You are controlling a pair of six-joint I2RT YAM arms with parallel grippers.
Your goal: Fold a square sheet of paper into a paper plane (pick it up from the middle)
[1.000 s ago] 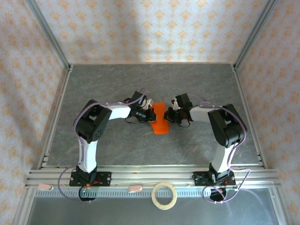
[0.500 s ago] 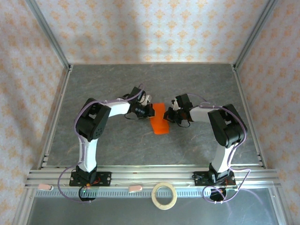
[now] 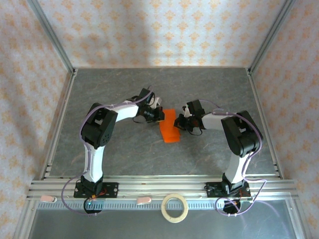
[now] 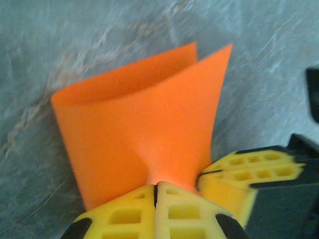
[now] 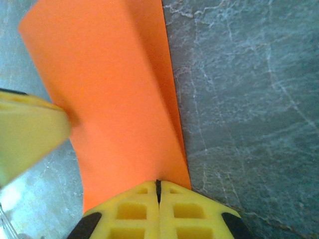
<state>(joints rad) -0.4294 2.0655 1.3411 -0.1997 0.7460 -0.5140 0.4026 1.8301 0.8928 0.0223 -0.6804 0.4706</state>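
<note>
On grey bench (image 3: 124,149), midway between the arms: folded orange paper plane (image 3: 168,128), pinched from both sides. Left end effector (image 3: 160,115) clamped shut on one edge; right end effector (image 3: 178,123) closed tight on the opposite edge.

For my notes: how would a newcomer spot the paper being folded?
Start at the grey marbled table in the overhead view and look at its middle. The paper plane is there, a bright orange folded sheet pinched from both sides by shut jaws. Another loose item, a pale tape ring, sits apart by the near rail.
</note>
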